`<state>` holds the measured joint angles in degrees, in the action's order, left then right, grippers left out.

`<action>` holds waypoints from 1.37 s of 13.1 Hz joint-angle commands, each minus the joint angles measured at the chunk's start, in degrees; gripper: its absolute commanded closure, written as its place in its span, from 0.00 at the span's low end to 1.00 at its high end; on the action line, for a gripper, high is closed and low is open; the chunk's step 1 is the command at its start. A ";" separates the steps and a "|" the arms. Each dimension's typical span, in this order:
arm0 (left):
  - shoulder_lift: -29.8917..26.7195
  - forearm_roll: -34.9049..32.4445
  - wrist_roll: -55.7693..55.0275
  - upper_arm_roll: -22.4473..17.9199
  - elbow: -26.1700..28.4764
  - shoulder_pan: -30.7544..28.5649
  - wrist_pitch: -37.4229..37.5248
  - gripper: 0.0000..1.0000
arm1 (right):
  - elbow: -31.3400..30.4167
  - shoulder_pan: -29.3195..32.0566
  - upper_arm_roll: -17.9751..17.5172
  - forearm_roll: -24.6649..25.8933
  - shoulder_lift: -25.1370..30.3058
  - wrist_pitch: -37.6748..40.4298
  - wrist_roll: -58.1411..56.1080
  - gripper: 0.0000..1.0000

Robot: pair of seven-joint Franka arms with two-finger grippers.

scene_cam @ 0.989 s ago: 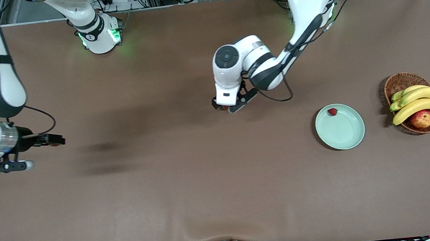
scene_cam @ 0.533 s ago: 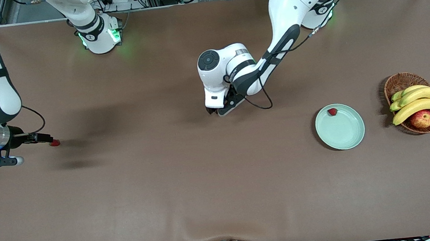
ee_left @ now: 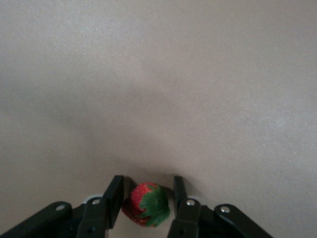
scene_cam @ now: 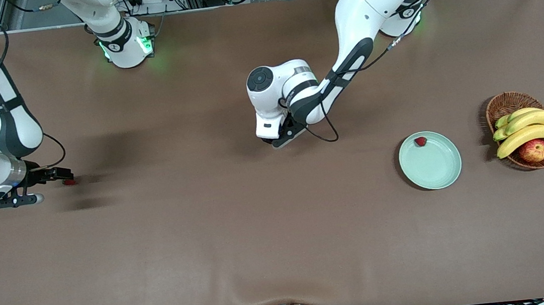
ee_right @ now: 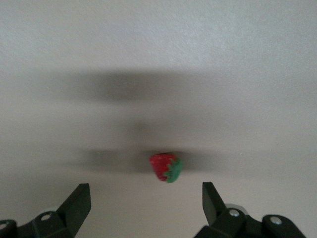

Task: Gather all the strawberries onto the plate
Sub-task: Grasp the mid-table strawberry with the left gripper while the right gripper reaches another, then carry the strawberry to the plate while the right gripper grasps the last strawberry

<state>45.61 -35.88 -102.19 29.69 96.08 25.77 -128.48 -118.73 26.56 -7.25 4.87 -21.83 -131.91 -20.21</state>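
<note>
The plate [scene_cam: 430, 160] lay on the table [scene_cam: 270, 233] toward the left arm's end, nearest the front camera of the task's things. One strawberry [scene_cam: 420, 141] sat in it, just inside the rim farthest from that camera. Beside the plate, closer still to that end of the table, a wicker basket [scene_cam: 502, 104] held bananas [scene_cam: 527, 128] and an apple [scene_cam: 534, 150].

Toward the right arm's end, the right pincer [ee_right: 146, 203] was low over the table with its fingers spread wide, and a second strawberry [ee_right: 166, 167] lay on the table just ahead of the gap between them, touching neither.

Near the middle of the table, the left pincer [ee_left: 144, 198] was down at the surface, its fingers closing around a third strawberry [ee_left: 146, 205] with its green cap showing.
</note>
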 commanded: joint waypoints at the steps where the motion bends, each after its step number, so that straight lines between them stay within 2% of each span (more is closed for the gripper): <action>1: 1.15 -1.04 0.15 -0.34 -1.42 0.59 0.42 0.54 | -0.45 3.58 -1.27 1.20 -2.07 -3.69 -9.37 0.00; 2: 1.06 -1.12 0.15 -0.34 -1.42 0.59 0.33 0.59 | -0.45 3.85 -1.19 1.29 -2.86 -4.92 -12.36 0.00; 3: 1.06 -1.12 0.15 -0.34 -1.42 0.59 0.33 0.70 | -0.45 4.02 -1.19 1.64 -3.48 -5.72 -15.26 0.00; 5: 0.63 -1.12 0.15 -0.34 -1.33 0.51 0.33 0.97 | -0.45 3.42 -1.19 6.44 -3.93 -5.90 -20.10 0.00; 7: -1.65 -0.69 0.33 -0.16 -1.24 -0.89 0.77 1.00 | -0.45 2.89 -1.36 12.86 -3.84 -5.90 -22.49 0.00; 9: -4.90 0.71 1.03 1.67 -0.98 -4.39 1.91 1.00 | -0.54 2.45 -1.36 14.20 -4.10 -7.39 -26.34 0.00; 11: -7.10 2.56 3.83 7.37 -0.28 -12.80 2.62 1.00 | -0.62 2.44 -1.36 14.21 -4.89 -8.62 -30.48 0.00; 15: -8.26 2.74 17.08 26.60 4.37 -39.16 4.28 1.00 | -1.23 2.18 -1.36 14.29 -6.56 -11.35 -34.10 0.00; 18: -8.78 2.48 27.28 31.99 10.07 -50.26 8.32 1.00 | -2.29 2.01 -1.36 14.21 -6.48 -12.84 -34.54 0.00</action>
<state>38.43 -34.13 -79.35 58.84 100.66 -19.38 -121.59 -119.07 28.45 -9.08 18.44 -28.42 -138.89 -47.88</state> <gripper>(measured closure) 0.661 0.000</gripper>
